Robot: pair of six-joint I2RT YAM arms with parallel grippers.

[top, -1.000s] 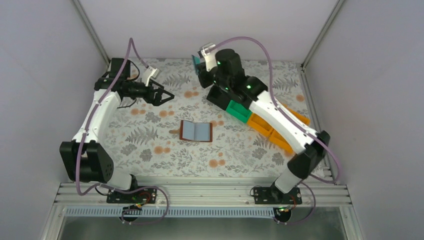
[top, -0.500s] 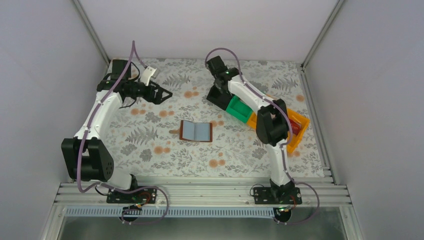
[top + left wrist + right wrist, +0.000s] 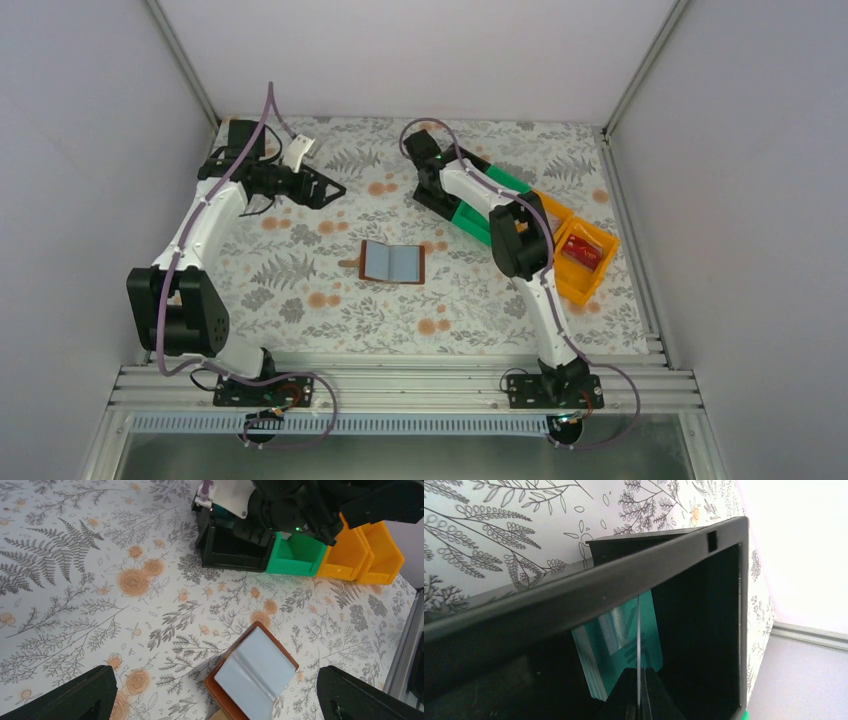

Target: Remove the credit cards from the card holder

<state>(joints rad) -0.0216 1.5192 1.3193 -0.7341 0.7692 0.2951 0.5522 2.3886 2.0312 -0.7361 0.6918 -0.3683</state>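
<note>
- right pincer [image 3: 639, 682] is pinching a card [image 3: 638, 625] edge-on, down inside the black bin [image 3: 719, 610]
- left pincer [image 3: 336, 191] is wide open, holding nothing
- card holder [image 3: 392, 262] is lying open on the table [image 3: 300, 295]

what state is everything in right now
card holder, open flat, inside facing up
left gripper, open, holding nothing
right gripper, shut on a thin card seen edge-on, down inside the black bin
teal cards, standing in the black bin
red card, lying in the orange bin
</note>
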